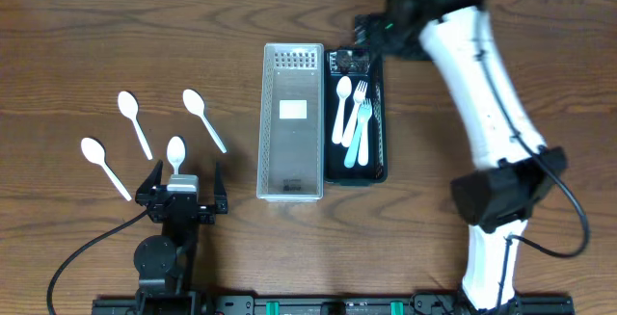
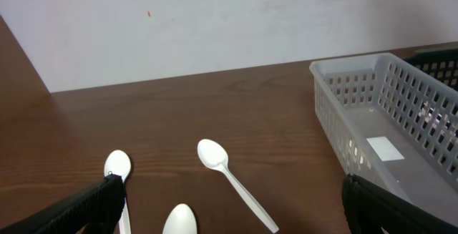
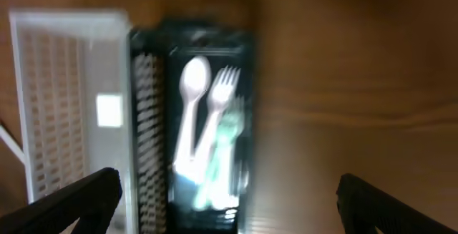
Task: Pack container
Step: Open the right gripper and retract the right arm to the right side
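A black tray holds a white spoon, a white fork and a pale blue fork. My right gripper hovers over the tray's far end, open and empty. The blurred right wrist view looks down on the tray with its spoon and fork; that gripper stands wide apart above them. Several white spoons lie on the table at left. My left gripper is open, with one spoon just ahead of it, the same spoon showing between its fingers.
A white perforated basket stands beside the black tray on its left, holding nothing but a label; it shows in the left wrist view as the basket at right. A pale wall rises behind the table.
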Robot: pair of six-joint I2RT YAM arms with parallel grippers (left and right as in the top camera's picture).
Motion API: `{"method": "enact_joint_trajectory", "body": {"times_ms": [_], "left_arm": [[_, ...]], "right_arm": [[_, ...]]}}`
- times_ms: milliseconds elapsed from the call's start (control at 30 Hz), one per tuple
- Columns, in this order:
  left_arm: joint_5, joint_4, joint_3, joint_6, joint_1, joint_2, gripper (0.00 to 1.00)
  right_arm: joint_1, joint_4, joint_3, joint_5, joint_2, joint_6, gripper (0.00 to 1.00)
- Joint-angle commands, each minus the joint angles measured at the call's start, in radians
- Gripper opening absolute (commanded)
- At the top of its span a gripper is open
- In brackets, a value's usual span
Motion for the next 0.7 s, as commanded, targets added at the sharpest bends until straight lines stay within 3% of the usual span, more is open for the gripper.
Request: {"method": "enact_joint_trajectory", "body": {"times_ms": [0, 333, 467, 667], "left_arm": [[0.021, -0.038, -0.013, 0.013, -0.003, 0.0, 0.98], [0.021, -0.038, -0.013, 0.013, -0.003, 0.0, 0.98], [0.021, -0.038, -0.013, 0.013, -0.003, 0.0, 0.98], [0.021, -0.038, -0.013, 0.013, -0.003, 0.0, 0.98]], "right_arm": [[-0.107, -0.043, 0.084, 0.042, -0.104, -0.11, 0.99], [-0.43, -0.222, 0.063, 0.034, -0.206, -0.423, 0.99], [-0.467, -0.223, 0.012, -0.026, -0.206, -0.441, 0.99], [-0.499, -0.183, -0.192, 0.038, -0.206, -0.46, 0.99]]}}
